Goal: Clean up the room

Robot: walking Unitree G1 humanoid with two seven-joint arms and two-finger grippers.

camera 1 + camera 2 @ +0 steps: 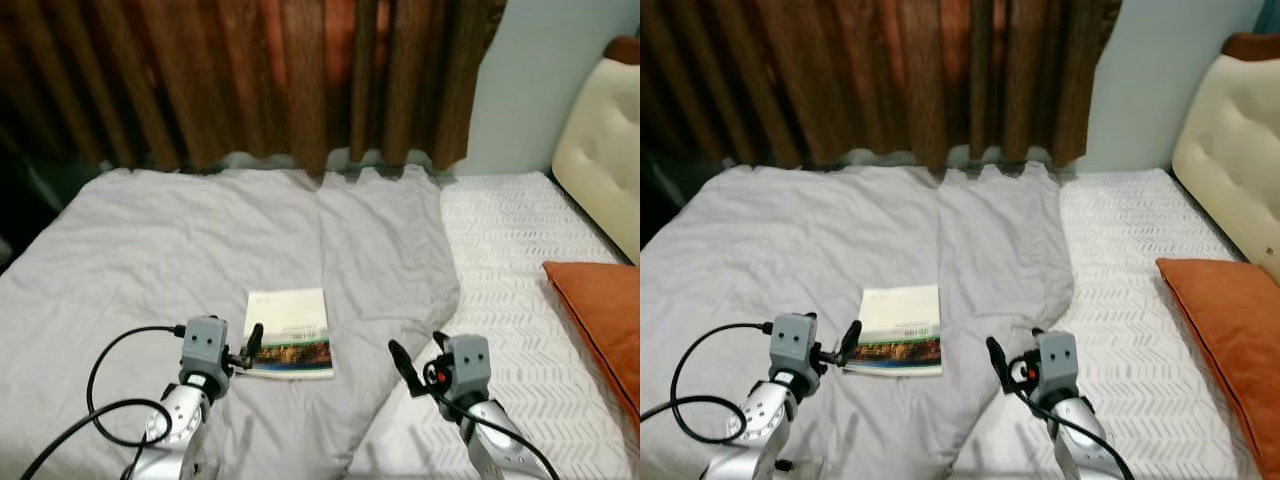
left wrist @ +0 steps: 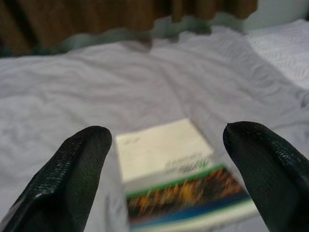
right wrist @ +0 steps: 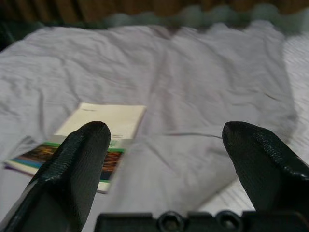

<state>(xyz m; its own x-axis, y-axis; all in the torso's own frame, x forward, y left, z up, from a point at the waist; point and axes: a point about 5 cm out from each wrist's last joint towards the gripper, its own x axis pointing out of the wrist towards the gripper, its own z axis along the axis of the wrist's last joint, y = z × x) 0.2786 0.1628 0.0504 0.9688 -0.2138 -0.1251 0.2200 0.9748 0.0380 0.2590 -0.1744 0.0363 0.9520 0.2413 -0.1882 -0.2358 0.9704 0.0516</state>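
Observation:
A thin book (image 1: 290,332) with a cream cover and a green, orange and blue picture band lies flat on the grey blanket (image 1: 180,250) of a bed. My left gripper (image 1: 248,348) hovers just at the book's near left corner, open, with the book (image 2: 169,169) lying between and beyond its fingers (image 2: 72,174). My right gripper (image 1: 418,362) is raised to the right of the book, open and holding nothing; the book (image 3: 91,140) lies off to one side in its wrist view.
The grey blanket covers the left and middle of the bed, over a white patterned sheet (image 1: 520,260). An orange pillow (image 1: 600,310) lies at the right, against a cream padded headboard (image 1: 605,150). Brown curtains (image 1: 250,80) hang behind the bed.

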